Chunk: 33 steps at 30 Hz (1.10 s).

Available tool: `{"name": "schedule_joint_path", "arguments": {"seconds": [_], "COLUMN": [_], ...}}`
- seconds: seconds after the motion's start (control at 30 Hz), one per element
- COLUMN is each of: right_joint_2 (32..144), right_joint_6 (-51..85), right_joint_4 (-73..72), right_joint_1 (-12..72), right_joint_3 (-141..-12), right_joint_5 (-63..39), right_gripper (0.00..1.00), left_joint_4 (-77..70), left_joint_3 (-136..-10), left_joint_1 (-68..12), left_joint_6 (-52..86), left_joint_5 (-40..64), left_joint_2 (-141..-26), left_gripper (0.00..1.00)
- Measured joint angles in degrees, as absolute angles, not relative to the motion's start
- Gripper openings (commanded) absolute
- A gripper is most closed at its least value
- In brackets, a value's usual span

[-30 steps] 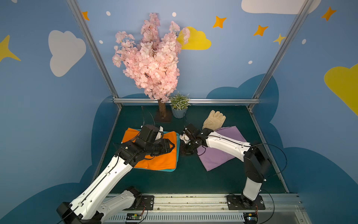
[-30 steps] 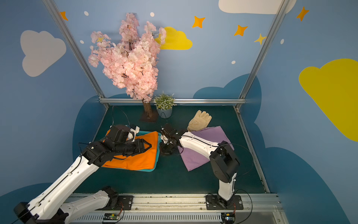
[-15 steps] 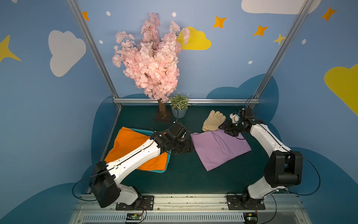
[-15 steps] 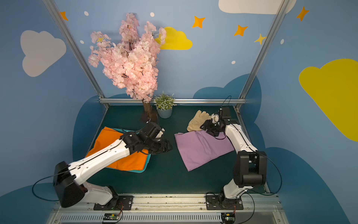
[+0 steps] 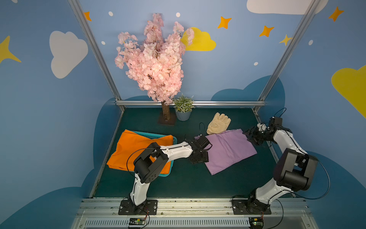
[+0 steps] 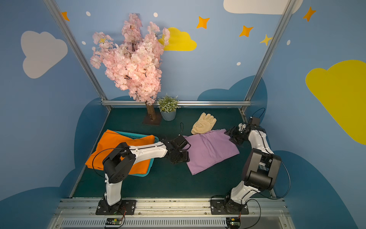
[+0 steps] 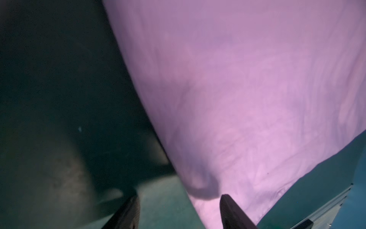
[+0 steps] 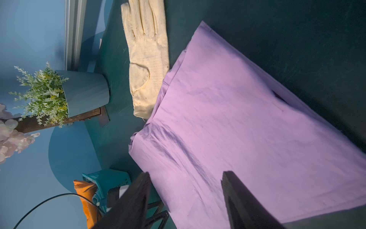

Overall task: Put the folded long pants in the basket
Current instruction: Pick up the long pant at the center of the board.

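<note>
**Top views.**
- Item: lilac pants (image 5: 229,150) (image 6: 212,150), a flat folded rectangle lying askew on the dark green table (image 5: 188,182), outside the basket.
- Room: there is bare table along the near long edge of the lilac pants. The far edge is crowded, with a cream glove (image 5: 217,123) touching it.
- The left gripper (image 5: 200,156) sits at the short edge of the lilac pants nearest the basket. The right gripper (image 5: 250,136) sits at the opposite short edge. The set of the jaws is too small to read in both top views.
- Item: basket (image 5: 154,136), teal mesh, well apart from the lilac pants and beyond the left gripper. It is mostly hidden under the orange pants (image 5: 136,150), a smooth bright fold that overhangs its rim. The left arm (image 5: 174,151) covers one corner.

**Left wrist.**
- The picture is blurred, and the fingers are cut off by the frame.
- The left gripper (image 7: 179,198) is released, its fingers spread across the edge of the lilac pants (image 7: 237,99). Nothing is pinched.

**Right wrist.**
- The right gripper (image 8: 187,174) is released, its fingers apart over the lilac pants (image 8: 237,128).
- The cloth shows soft creases and a small dark slit near one edge.
- The cuff of the glove (image 8: 147,59) meets the edge of the lilac pants.
- Only a corner of the basket (image 8: 107,178) and a scrap of the orange pants (image 8: 85,198) show beyond the lilac pants.
</note>
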<state>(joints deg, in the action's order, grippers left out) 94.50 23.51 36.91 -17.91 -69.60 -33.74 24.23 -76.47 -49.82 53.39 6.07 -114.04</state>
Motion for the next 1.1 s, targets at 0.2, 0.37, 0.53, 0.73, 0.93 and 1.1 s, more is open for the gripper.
{"name": "schedule_joint_path", "arguments": {"seconds": [0.2,0.37,0.53,0.73,0.93,1.1], "right_joint_2": [96.99,99.0,99.53,99.63,101.71,105.3], "right_joint_6": [23.59,23.77,23.73,23.53,23.05,21.85], "right_joint_4": [36.62,36.64,36.62,36.69,37.58,38.63], "right_joint_1": [-19.97,-20.03,-20.03,-20.12,-20.12,-19.18], "right_joint_3": [-69.47,-69.47,-69.45,-69.38,-69.38,-69.43], "right_joint_5": [-36.23,-37.54,-38.22,-37.32,-33.58,-32.42], "right_gripper": [0.63,0.62,0.62,0.63,0.65,0.64], "left_joint_4": [19.03,16.47,15.86,20.64,29.89,36.67], "left_joint_3": [-76.42,-76.23,-76.31,-75.75,-71.53,-73.89], "left_joint_1": [-48.75,-47.57,-45.76,-45.08,-40.99,-38.19], "left_joint_6": [54.22,54.33,52.1,48.12,45.8,43.86], "left_joint_5": [7.75,9.06,10.68,7.14,1.02,-2.55], "left_joint_2": [-115.13,-115.92,-117.01,-115.59,-110.26,-110.93], "left_gripper": [0.59,0.48,0.11,0.02,0.02,0.02]}}
